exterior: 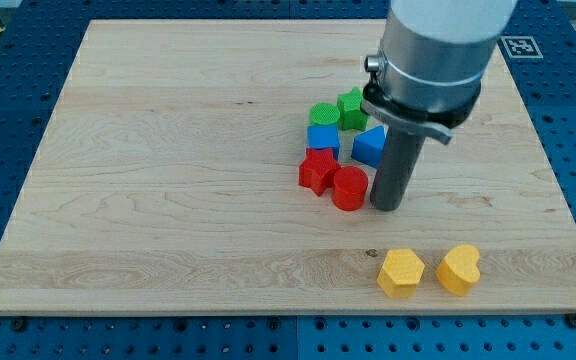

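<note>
My tip rests on the wooden board just right of a red cylinder, close to touching it. Left of that cylinder lies a red star, pressed against it. Above them sit a blue cube and a blue block, the latter right beside the rod. At the top of the cluster are a green round block and a green star. Below my tip, towards the view's bottom right, lie a yellow hexagon and a yellow heart.
The wooden board lies on a blue perforated table. The arm's grey cylindrical body looms over the board's upper right and hides part of it. A fiducial marker sits off the board's top right corner.
</note>
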Tool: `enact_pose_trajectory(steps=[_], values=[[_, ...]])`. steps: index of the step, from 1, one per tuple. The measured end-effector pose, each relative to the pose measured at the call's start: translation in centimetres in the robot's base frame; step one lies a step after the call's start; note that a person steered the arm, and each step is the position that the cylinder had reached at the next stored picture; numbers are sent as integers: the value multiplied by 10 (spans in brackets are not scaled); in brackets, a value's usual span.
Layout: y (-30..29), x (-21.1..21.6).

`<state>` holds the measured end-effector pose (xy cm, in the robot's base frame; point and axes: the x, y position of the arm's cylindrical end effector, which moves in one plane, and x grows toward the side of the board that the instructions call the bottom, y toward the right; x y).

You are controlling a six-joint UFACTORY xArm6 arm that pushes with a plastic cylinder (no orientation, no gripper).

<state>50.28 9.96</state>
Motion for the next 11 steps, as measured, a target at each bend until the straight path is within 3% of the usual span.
enact_pose_trajectory(steps=[1, 2, 5, 11], values=[[-4, -31], [-23, -34], [-70, -13], [-61, 35]])
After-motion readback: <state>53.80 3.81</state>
